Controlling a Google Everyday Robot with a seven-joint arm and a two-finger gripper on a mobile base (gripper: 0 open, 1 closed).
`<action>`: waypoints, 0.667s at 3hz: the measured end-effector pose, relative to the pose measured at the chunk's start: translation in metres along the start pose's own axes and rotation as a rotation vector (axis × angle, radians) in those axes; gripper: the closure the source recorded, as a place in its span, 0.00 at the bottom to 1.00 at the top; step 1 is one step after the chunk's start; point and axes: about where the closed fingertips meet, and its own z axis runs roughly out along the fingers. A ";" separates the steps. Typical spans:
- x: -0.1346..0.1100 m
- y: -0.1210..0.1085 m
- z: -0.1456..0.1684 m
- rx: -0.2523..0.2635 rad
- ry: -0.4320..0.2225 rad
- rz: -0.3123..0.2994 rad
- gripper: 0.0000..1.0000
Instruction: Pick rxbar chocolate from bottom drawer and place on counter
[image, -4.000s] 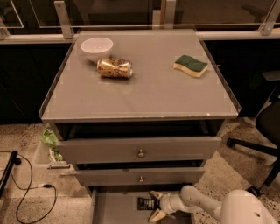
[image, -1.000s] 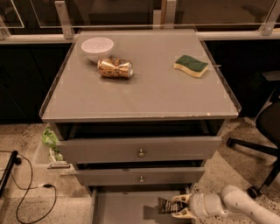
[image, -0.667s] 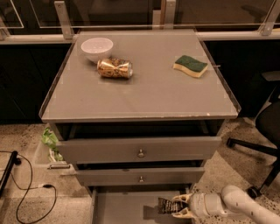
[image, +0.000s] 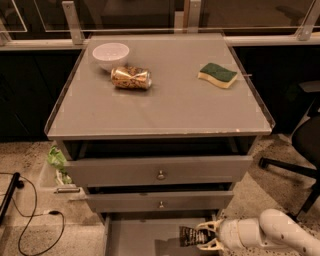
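The rxbar chocolate (image: 188, 236), a small black wrapper with white print, is held above the open bottom drawer (image: 142, 240) at its right side. My gripper (image: 207, 236) reaches over the drawer from the right. Its two pale fingers (image: 205, 227) close around the bar's right end, one above and one below. The white arm (image: 270, 234) trails off to the lower right. The grey counter (image: 160, 107) is the top of the cabinet above the drawers.
On the counter stand a white bowl (image: 110, 54), a crushed gold can (image: 131, 78) and a green-and-yellow sponge (image: 217, 74). Two knobbed drawers (image: 160, 172) sit slightly open above the bottom one. A black chair (image: 306, 142) is at the right, and cables (image: 30, 220) at the left.
Since four seconds ago the gripper and the bar have risen out of the drawer and shifted right. Over the last second the gripper has kept lifting the bar.
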 end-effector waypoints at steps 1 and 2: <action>-0.066 -0.020 -0.039 0.012 0.029 -0.099 1.00; -0.135 -0.061 -0.093 0.066 0.092 -0.186 1.00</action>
